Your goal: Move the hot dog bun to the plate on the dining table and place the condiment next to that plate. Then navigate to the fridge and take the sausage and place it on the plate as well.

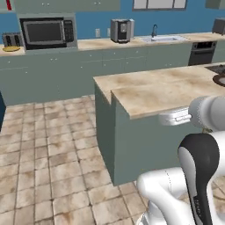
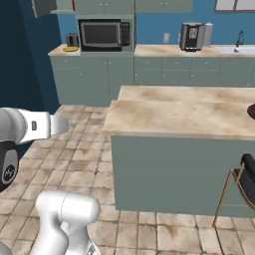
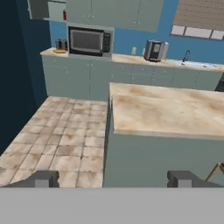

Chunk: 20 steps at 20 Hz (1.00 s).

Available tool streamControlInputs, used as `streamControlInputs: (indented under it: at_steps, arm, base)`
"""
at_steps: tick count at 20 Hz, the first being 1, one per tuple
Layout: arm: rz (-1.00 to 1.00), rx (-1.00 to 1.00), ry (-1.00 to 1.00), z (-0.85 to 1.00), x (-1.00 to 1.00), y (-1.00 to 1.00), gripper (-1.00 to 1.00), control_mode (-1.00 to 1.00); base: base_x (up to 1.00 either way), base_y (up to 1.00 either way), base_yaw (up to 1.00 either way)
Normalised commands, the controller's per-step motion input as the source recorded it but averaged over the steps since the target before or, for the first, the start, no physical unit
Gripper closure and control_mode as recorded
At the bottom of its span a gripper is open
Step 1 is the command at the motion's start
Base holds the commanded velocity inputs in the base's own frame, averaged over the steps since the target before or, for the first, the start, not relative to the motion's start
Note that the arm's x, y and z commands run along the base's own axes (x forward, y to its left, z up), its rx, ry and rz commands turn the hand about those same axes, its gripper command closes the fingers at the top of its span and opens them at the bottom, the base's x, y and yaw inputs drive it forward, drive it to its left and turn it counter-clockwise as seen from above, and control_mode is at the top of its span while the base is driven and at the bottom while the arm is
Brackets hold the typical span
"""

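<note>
facing the dining table (image 3: 175,111) corner with the gripper (image 3: 116,179) wide open, holding nothing. plate (image 1: 219,80) sits at the table's far end.

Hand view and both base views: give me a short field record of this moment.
claw: open, holding nothing
island: beige marbled top, ahead of the arm
plate: dark rim just visible at the island's far right edge
microwave: on the wall counter
sink: on the wall counter, right of the coffee machine
floor: tan tiles
</note>
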Motion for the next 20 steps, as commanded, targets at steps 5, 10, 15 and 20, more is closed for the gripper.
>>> streamControlInputs:
  at_steps: [5,10,15,20]
  arm:
    - [0.0,0.0,0.0,0.0,0.0,0.0,-1.0,1.0]
    - [0.0,0.0,0.0,0.0,0.0,0.0,-1.0,1.0]
    - [0.0,0.0,0.0,0.0,0.0,0.0,-1.0,1.0]
    - [0.0,0.0,0.0,0.0,0.0,0.0,-1.0,1.0]
  base:
    - [0.37,1.0,-0.01]
    - [0.63,1.0,-0.03]
    - [0.87,0.96,0.0]
    - [0.95,0.82,0.0]
